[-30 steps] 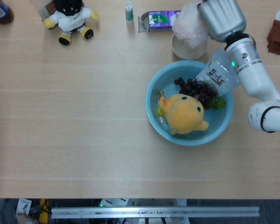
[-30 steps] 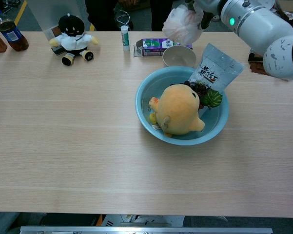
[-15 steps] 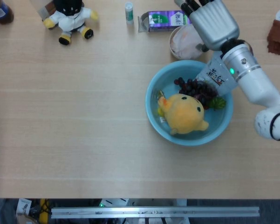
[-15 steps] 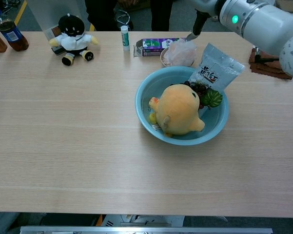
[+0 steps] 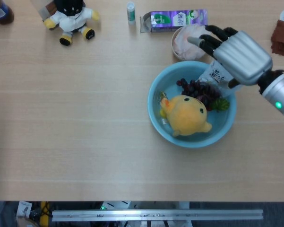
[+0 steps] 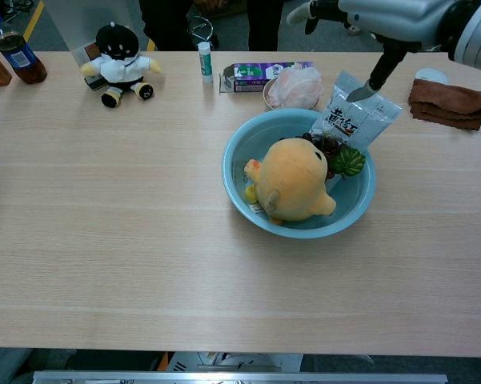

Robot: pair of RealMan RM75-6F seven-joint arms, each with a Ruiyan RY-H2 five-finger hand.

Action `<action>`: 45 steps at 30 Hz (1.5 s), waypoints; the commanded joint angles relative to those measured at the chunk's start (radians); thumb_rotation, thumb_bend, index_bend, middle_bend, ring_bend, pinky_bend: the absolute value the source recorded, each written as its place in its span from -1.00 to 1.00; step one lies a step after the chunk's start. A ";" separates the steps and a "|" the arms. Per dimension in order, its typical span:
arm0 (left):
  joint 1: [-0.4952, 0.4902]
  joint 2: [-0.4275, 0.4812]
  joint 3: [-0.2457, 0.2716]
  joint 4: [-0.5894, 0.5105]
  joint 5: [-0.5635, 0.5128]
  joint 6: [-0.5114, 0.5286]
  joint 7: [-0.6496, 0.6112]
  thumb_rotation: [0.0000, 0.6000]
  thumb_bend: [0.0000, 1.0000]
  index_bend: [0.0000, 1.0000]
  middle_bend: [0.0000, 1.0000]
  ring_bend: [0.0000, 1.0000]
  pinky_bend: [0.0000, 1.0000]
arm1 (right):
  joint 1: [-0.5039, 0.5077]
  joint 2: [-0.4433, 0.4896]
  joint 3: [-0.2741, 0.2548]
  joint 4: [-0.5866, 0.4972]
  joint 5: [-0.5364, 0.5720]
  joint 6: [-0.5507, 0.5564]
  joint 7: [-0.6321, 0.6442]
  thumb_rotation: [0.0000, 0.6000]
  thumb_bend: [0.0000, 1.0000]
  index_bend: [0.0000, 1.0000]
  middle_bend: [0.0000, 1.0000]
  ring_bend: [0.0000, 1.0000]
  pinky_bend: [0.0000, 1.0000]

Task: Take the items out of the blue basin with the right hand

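Note:
The blue basin point(image 5: 151, 105) point(image 6: 229, 174) holds a yellow plush toy point(image 5: 186, 115) point(image 6: 292, 178), a bunch of dark grapes point(image 5: 193, 89) point(image 6: 323, 144) with a green leaf point(image 5: 221, 104) point(image 6: 348, 162), and a silver snack packet point(image 5: 216, 76) point(image 6: 354, 116) leaning on its far right rim. My right hand point(image 5: 237, 54) point(image 6: 374, 11) hovers above the packet. It is open and holds nothing, and its fingers reach toward the small bowl. In the head view it hides part of the packet. A crumpled pale bag point(image 5: 189, 40) point(image 6: 296, 84) lies in that bowl. My left hand does not show.
Behind the basin lie a purple carton point(image 5: 172, 20) and a small glue stick point(image 5: 131, 12). A black-and-white doll point(image 5: 71, 19) and a bottle point(image 5: 0, 12) sit at the far left. A brown cloth point(image 5: 282, 35) point(image 6: 448, 102) lies at the far right.
My right hand let the pale bag go into the small bowl, then drew back right and nearer, over the snack packet, with nothing in it.

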 commanded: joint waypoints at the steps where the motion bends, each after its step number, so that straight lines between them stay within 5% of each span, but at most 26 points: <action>1: -0.007 -0.003 0.000 -0.009 -0.008 -0.011 0.012 1.00 -0.28 -0.36 -0.49 -0.48 -0.51 | -0.051 0.031 -0.056 -0.017 -0.100 -0.007 0.079 1.00 -1.00 -0.76 -0.54 -0.80 -0.44; 12: -0.040 -0.018 -0.003 -0.027 0.006 -0.041 0.033 1.00 -0.28 -0.36 -0.49 -0.48 -0.51 | -0.081 0.047 -0.138 -0.055 -0.298 -0.023 0.147 1.00 -1.00 -0.76 -0.54 -0.80 -0.44; 19: -0.033 -0.012 -0.001 -0.033 0.006 -0.027 0.037 1.00 -0.29 -0.36 -0.50 -0.48 -0.54 | -0.074 0.011 -0.144 -0.052 -0.342 -0.037 0.120 1.00 -1.00 -0.76 -0.54 -0.80 -0.44; 29: -0.023 -0.005 0.004 -0.027 0.001 -0.015 0.023 1.00 -0.29 -0.36 -0.50 -0.48 -0.54 | -0.042 -0.054 -0.094 -0.050 -0.265 -0.070 -0.005 1.00 -1.00 -0.78 -0.57 -0.80 -0.44; 35: -0.021 -0.004 0.007 -0.018 -0.007 -0.023 0.013 1.00 -0.28 -0.36 -0.51 -0.48 -0.54 | -0.020 -0.070 -0.089 -0.071 -0.169 -0.118 -0.102 1.00 -1.00 -1.00 -0.68 -0.83 -0.47; 45: -0.021 -0.003 0.007 -0.007 -0.010 -0.022 0.000 1.00 -0.28 -0.36 -0.53 -0.48 -0.54 | 0.022 -0.103 -0.098 -0.097 -0.057 -0.161 -0.206 1.00 -1.00 -1.00 -0.81 -0.89 -0.52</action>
